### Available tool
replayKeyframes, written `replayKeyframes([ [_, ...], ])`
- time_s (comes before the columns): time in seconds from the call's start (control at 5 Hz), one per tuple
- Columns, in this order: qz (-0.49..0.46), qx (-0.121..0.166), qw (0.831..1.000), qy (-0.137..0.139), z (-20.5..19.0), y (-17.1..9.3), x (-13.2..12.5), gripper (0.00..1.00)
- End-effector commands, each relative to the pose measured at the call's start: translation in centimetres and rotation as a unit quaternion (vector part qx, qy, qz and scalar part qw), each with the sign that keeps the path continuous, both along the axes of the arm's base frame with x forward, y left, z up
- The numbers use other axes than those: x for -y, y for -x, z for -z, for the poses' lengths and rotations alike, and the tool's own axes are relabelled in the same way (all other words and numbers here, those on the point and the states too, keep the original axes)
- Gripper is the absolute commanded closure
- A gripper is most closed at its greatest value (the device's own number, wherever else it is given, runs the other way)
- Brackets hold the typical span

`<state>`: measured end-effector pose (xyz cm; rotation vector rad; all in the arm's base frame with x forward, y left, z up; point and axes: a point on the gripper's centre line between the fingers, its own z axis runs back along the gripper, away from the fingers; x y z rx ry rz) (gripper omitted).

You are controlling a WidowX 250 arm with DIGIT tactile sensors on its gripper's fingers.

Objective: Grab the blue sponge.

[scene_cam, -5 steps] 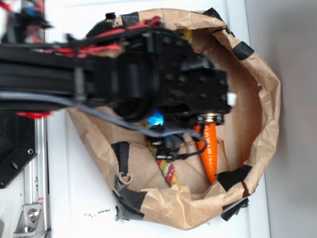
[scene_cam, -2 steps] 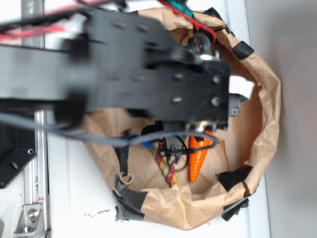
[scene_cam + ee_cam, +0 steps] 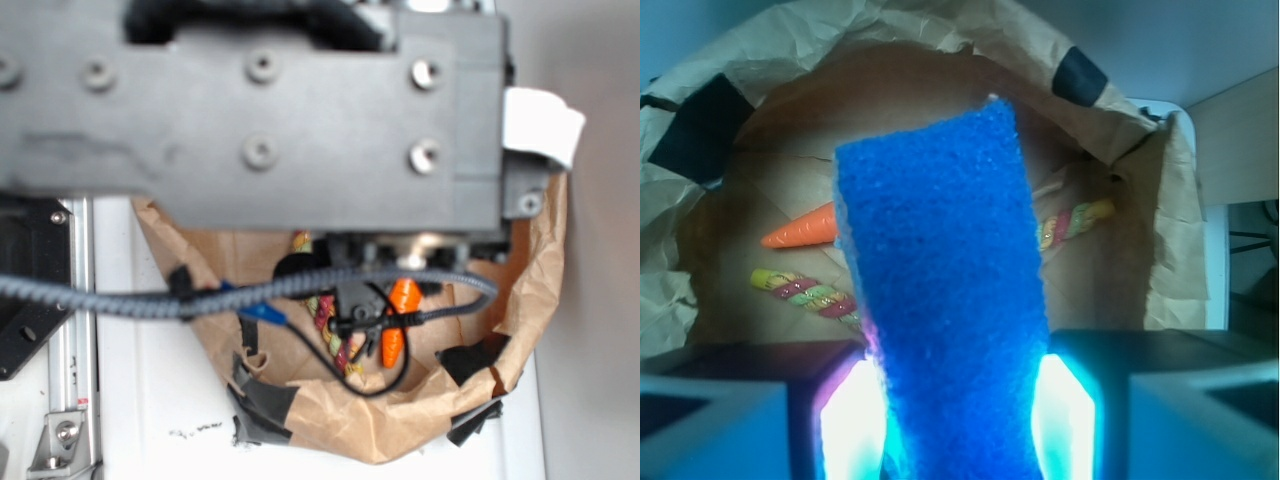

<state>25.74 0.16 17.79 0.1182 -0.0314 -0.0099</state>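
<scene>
The gripper (image 3: 958, 420) is clamped on the blue sponge (image 3: 940, 300), one finger pressed against each long side of the foam at the bottom of the wrist view. The sponge stands up from the jaws toward 12 o'clock, filling the middle of that view, held above the floor of the paper bag (image 3: 890, 40).

The bag is brown, crumpled, with its rim rolled and patched with pieces of black tape (image 3: 1078, 75). On its floor, at about 9 o'clock from the sponge, lies an orange toy carrot (image 3: 800, 228), tip pointing left. Just below the carrot, a twisted multicoloured rope (image 3: 805, 293) runs behind the sponge and shows again at 3 o'clock, near the bag's right wall.

In the exterior view the arm's dark body (image 3: 250, 115) covers most of the bag, and the sponge is probably hidden under it; the small blue sliver at the bag's left side is part of the arm's cabling. Below the arm, part of the carrot and the rope show inside the bag, crossed by a grey cable (image 3: 120, 298). The bag sits on a white table (image 3: 150, 400).
</scene>
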Motion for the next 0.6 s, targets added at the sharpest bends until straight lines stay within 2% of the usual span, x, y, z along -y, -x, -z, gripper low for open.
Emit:
replayKeyframes([
  [0.0,0.001,0.019,1.000,0.004,-0.30,-0.22,0.16,1.00],
  [0.2,-0.004,0.023,1.000,0.005,-0.44,-0.23,0.15,1.00],
  [0.4,-0.012,0.020,1.000,-0.007,-0.14,-0.10,0.17,1.00],
])
